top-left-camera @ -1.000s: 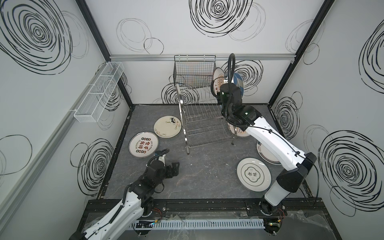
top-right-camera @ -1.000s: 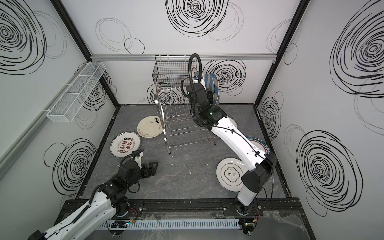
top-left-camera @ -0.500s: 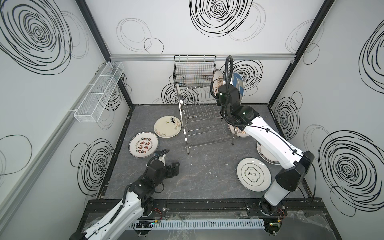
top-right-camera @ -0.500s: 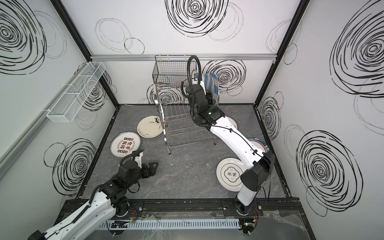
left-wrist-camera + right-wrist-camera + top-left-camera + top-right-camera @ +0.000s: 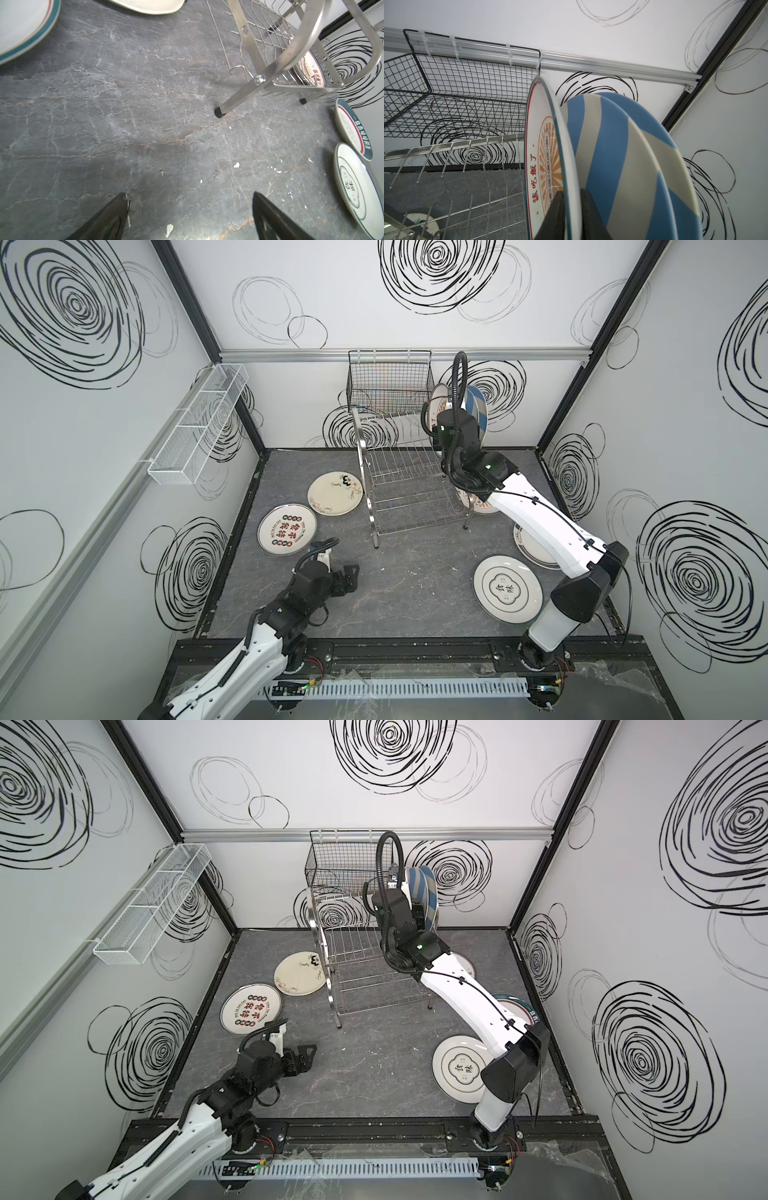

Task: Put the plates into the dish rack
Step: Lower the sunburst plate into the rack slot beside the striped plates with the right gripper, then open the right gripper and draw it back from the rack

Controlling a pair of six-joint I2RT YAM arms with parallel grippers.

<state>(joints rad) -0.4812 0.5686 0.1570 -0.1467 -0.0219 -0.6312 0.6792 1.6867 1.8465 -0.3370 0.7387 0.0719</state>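
r gripper [image 5: 571, 193] straddled sunburst plate [image 5: 544, 166], 3rd in dish rack [image 5: 467, 144] (clamped? couldn't tell); l gripper [image 5: 189, 194] gaped empty; nxt prob needed clean release.

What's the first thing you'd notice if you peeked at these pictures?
Two round blue-and-white striped plates stand on edge at the right end of the shiny steel wire dish rack. Next to them is a white plate with an orange sunburst, whose rim sits between the fingers of the right gripper. Big black scribbled swirls cover the white walls all around.
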